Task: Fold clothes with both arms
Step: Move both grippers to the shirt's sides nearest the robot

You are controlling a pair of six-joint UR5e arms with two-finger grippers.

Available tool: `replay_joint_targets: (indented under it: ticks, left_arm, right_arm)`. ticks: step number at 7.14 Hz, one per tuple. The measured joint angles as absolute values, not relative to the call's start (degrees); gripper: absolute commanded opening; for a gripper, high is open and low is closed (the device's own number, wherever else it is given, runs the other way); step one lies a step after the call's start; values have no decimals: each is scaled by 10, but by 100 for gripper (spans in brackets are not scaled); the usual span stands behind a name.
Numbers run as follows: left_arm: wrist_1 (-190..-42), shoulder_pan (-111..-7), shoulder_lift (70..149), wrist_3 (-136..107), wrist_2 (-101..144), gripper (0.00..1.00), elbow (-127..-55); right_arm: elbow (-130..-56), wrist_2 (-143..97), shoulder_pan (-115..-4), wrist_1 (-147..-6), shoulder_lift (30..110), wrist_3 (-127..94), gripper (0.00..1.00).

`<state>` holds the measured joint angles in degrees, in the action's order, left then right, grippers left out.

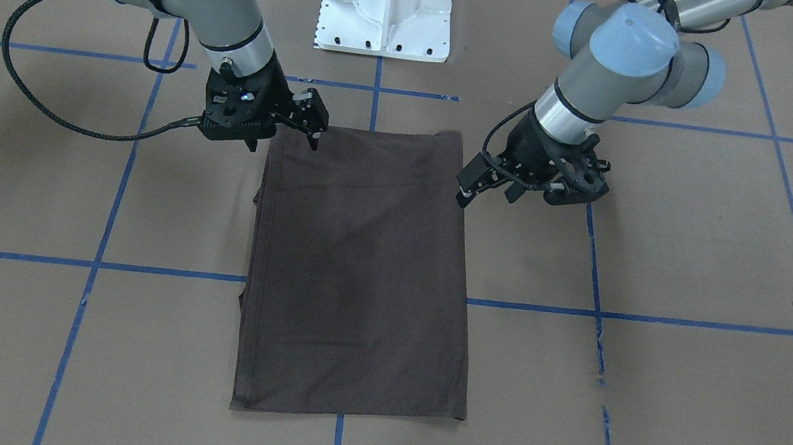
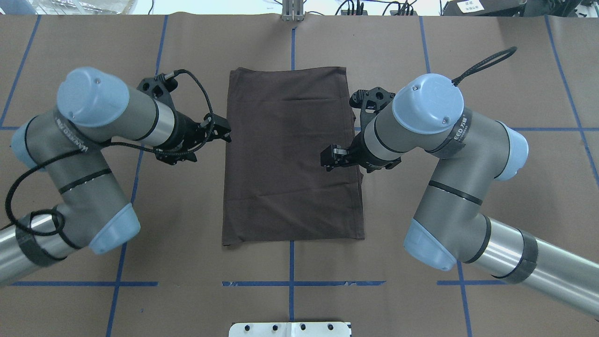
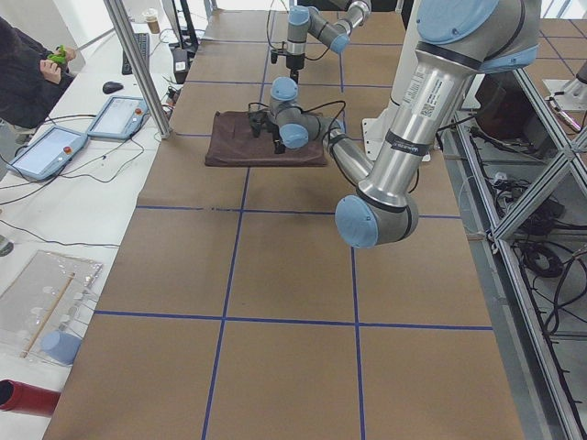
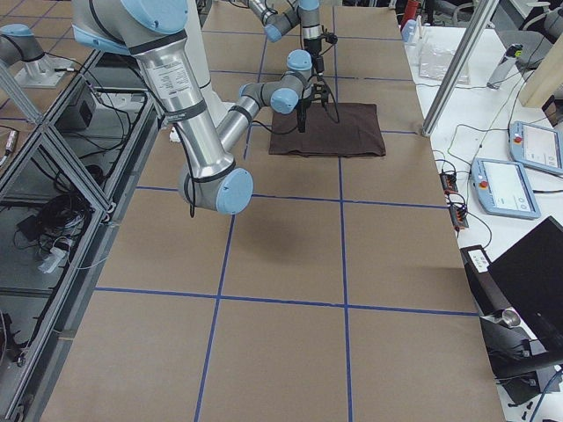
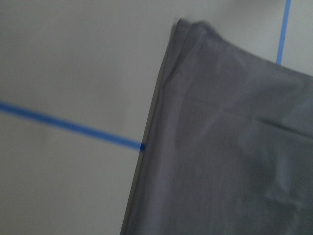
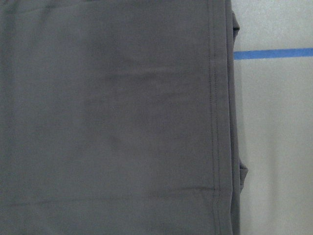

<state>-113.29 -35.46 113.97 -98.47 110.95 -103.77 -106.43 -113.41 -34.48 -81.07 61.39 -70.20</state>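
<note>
Shirt (image 2: 290,154) was seen folded flat at frame centre, flanked by left gripper (image 2: 223,132) and right gripper (image 2: 327,158), apparently unheld; both grippers were open.

The shirt (image 1: 359,271) is coloured plain dark brown. The table (image 1: 708,240) is covered in lighter brown and crossed by blue grid lines (image 1: 660,318).

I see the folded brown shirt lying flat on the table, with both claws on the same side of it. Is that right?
Not quite. The folded brown shirt does lie flat on the table, but the claws are on opposite sides: the left gripper is by one long edge and the right gripper by the other. The overhead exterior view shows it.
</note>
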Motion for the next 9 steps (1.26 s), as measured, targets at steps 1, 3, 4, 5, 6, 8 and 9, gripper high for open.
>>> replay_joint_targets:
  ticks: [1,3,4,5,6,8,9]
  left_arm:
    - [-1105,-298,1134,-1051,1059,98,-1053]
    - [-1046,-212,1142,-1139,970,93,-1060]
    - [-1032,-189,1143,-1159,953,91,-1059]
    - [-1024,-177,1143,-1169,947,89,-1057]
    - [-1020,-172,1142,-1172,944,85,-1056]
    - [-1003,-170,1140,-1174,943,69,-1056]
    - [-999,-170,1140,-1174,943,54,-1055]
  right_arm:
    - [-1075,-1134,-345,-797,625,-720,100]
    - [-1081,-1134,-343,-782,639,-733,100]
    - [-1080,-1134,-343,-781,641,-735,100]
    - [-1080,-1133,-343,-780,641,-735,100]
    - [-1080,-1133,-343,-780,642,-736,100]
    - [-1080,-1133,-343,-780,642,-736,100]
    - [-1080,-1133,-343,-780,642,-736,100]
